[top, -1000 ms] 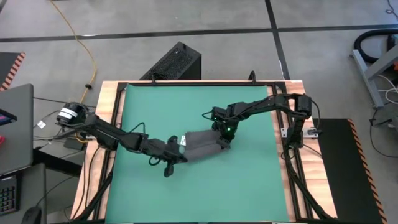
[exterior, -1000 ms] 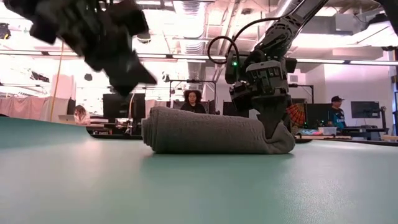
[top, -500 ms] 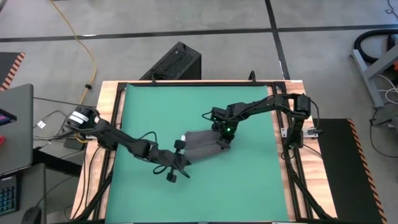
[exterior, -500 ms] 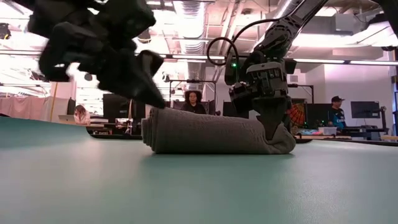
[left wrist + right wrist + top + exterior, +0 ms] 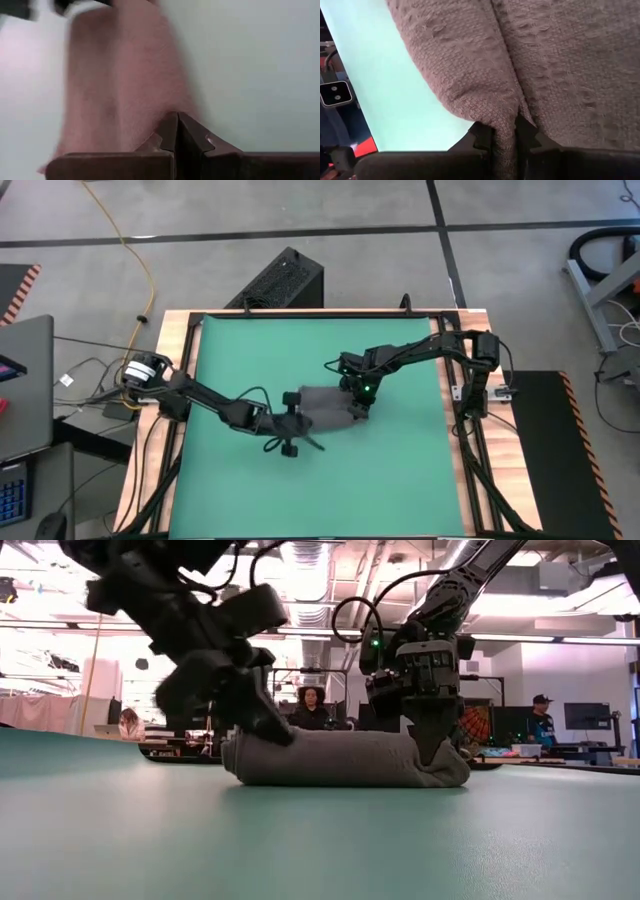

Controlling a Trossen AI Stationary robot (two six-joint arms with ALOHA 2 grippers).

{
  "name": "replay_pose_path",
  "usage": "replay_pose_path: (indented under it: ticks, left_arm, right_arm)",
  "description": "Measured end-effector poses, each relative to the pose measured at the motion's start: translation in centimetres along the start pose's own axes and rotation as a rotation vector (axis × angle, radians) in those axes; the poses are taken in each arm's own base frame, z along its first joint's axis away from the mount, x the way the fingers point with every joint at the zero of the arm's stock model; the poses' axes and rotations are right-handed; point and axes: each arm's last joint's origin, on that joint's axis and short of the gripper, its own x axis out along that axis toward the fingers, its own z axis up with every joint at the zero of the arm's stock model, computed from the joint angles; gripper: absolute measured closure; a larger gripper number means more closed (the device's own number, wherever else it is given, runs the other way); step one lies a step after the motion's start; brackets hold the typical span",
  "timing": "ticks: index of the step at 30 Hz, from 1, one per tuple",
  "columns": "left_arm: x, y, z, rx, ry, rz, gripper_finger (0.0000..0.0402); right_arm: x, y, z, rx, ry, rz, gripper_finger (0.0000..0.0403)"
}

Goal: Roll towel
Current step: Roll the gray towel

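Right now the right gripper (image 5: pixel 504 136) is pinched on a fold of the towel (image 5: pixel 325 406) at the roll's end, prob. to pin that end so the roll can't unwind or slide. Fabric bulges out to both sides of its fingertips; beyond that, bare green mat (image 5: pixel 240 350).

Left gripper (image 5: pixel 178 131) is fully closed w/ nothing between its tips, moving in the air by the roll's opposite end; low view shows it passing in front of the cloth there, likely to tuck or square the end rather than grab.

Towel lies between the two grippers as a compact grey roll, mid-mat. People sit well behind, beyond the table.

Roll looks nearly done, in my judgement.
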Motion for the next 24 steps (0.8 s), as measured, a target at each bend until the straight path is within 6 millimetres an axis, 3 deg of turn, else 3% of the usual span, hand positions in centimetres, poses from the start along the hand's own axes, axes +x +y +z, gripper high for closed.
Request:
replay_pose_path:
  ticks: [12,19,24]
  left_arm:
    - [1.2,3.7,-0.5,-0.029,0.022,-0.023,0.0402]
    - [2.2,6.8,-2.0,-0.11,0.055,-0.119,0.0402]
    - [2.5,8.2,-3.9,-0.16,0.123,-0.179,0.0401]
  right_arm:
    - [0.0,0.0,0.0,0.004,0.002,-0.002,0.0354]
    - [0.2,0.2,-0.1,-0.027,0.004,-0.017,0.0354]
    - [0.2,0.3,-0.1,-0.045,-0.006,-0.055,0.0304]
